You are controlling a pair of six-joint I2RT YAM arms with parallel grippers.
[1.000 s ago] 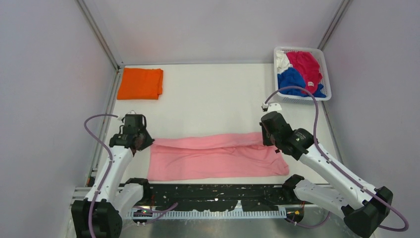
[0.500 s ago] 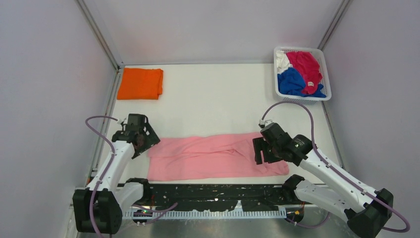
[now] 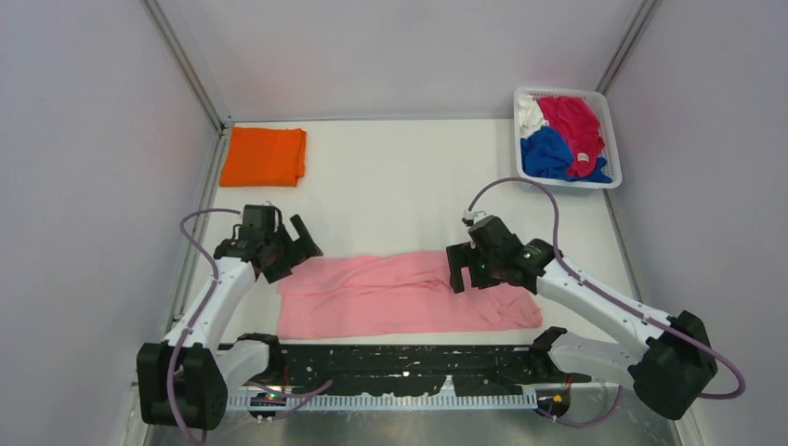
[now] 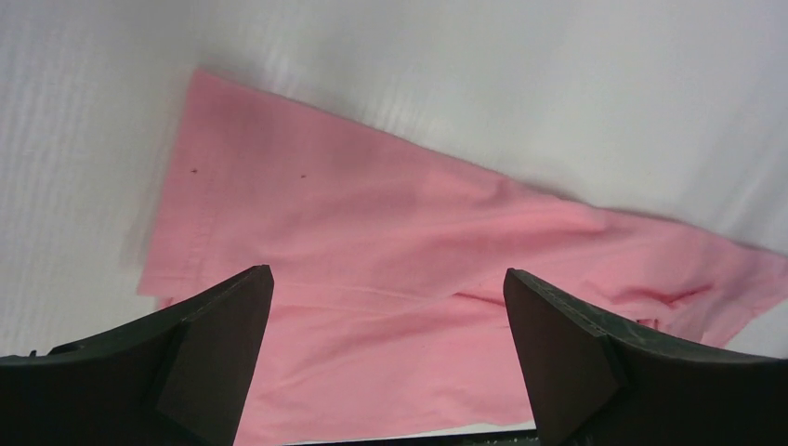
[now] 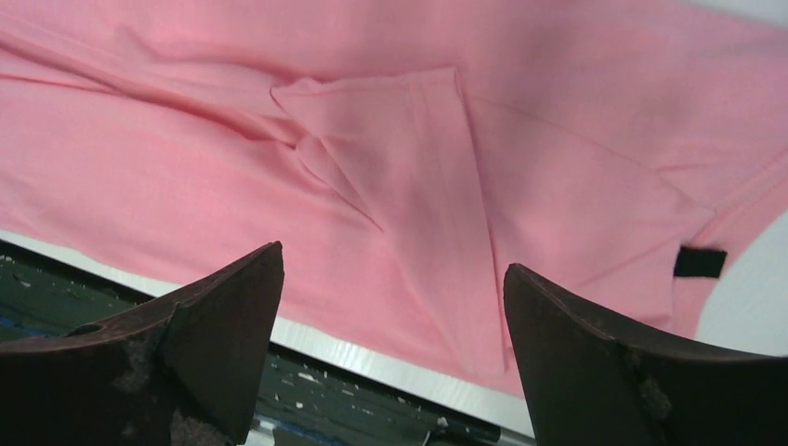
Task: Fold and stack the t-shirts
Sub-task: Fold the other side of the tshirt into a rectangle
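Two hands [image 4: 386, 270] [image 5: 392, 257] agape at pink t-shirt [image 3: 390, 299]

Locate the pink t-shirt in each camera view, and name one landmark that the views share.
Top external: pink t-shirt, lower centre, along the near edge of the table.
Left wrist: pink t-shirt fills the centre and bottom.
Right wrist: pink t-shirt fills nearly the whole picture.
Shared landmark: the white table bordering the shirt in every view.
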